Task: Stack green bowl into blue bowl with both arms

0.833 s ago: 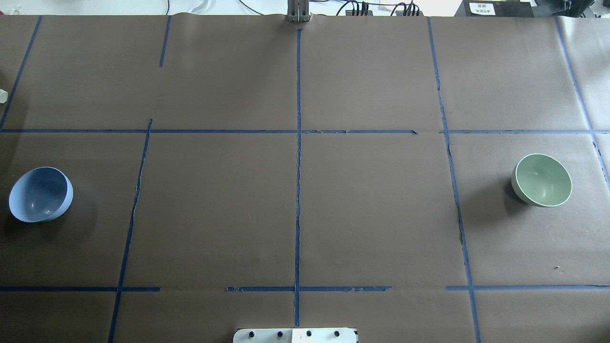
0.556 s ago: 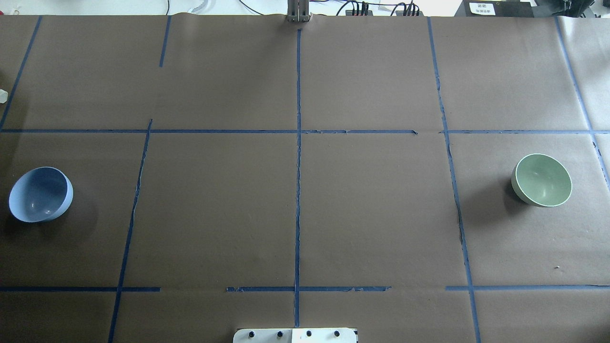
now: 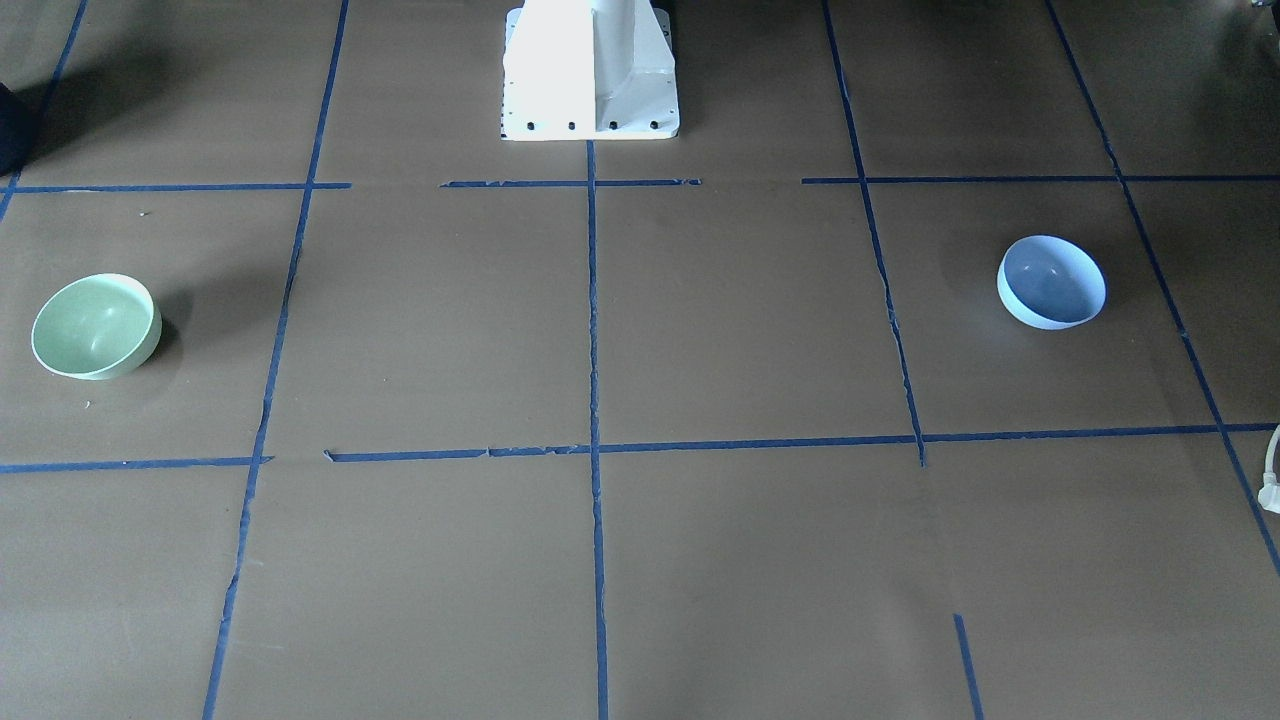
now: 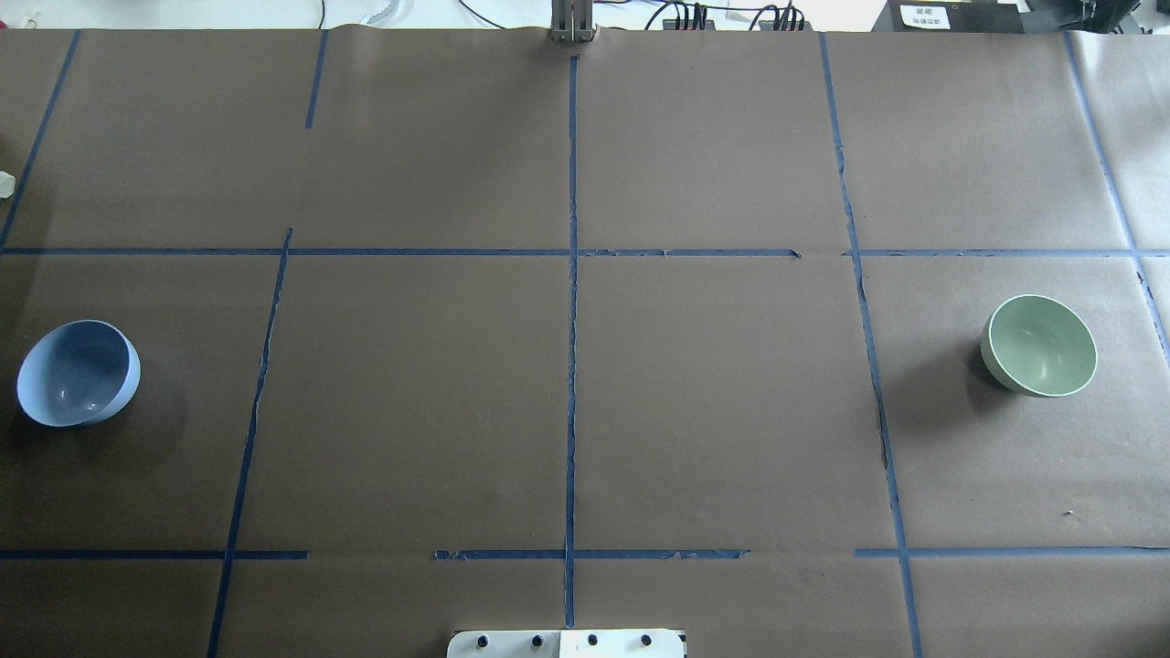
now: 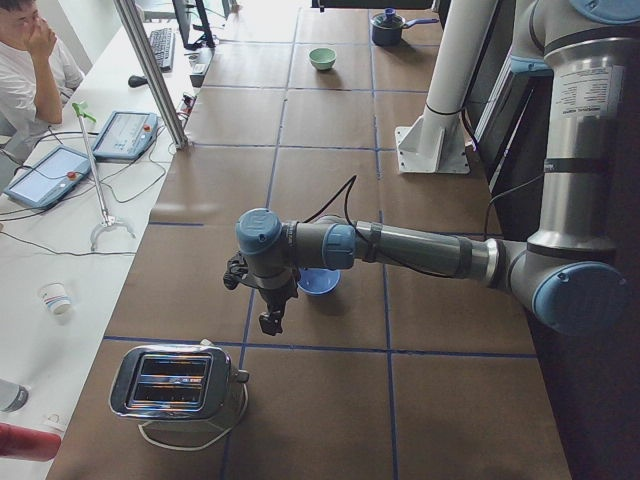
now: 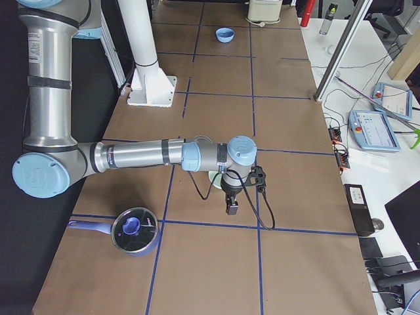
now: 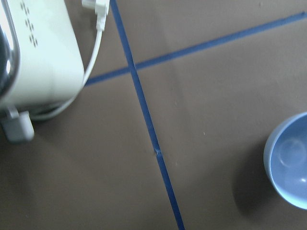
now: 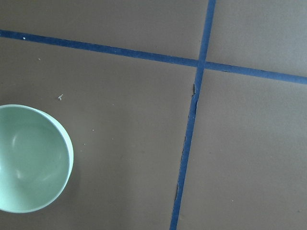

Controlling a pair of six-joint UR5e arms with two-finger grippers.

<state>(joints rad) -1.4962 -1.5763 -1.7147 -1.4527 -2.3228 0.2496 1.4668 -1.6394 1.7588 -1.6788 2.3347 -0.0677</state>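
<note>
Well apart; green bowl (image 4: pixel 1039 345), blue bowl (image 4: pixel 78 373), taped table (image 4: pixel 731 411) between

flat, bright indoor light falls from above on the matte brown paper table cover (image 4: pixel 722 411), which shows no glare. the small round pale mint-green bowl (image 4: pixel 1039 345) and the small round pale periwinkle-blue bowl (image 4: pixel 78 373) throw soft, wide shadows and carry small highlights inside. the white metal pedestal (image 3: pixel 590 70) is blown out in the front-facing view. the left wrist view is soft, its pale rounded toaster (image 7: pixel 38 57) overexposed; the right wrist view is crisper.
</note>
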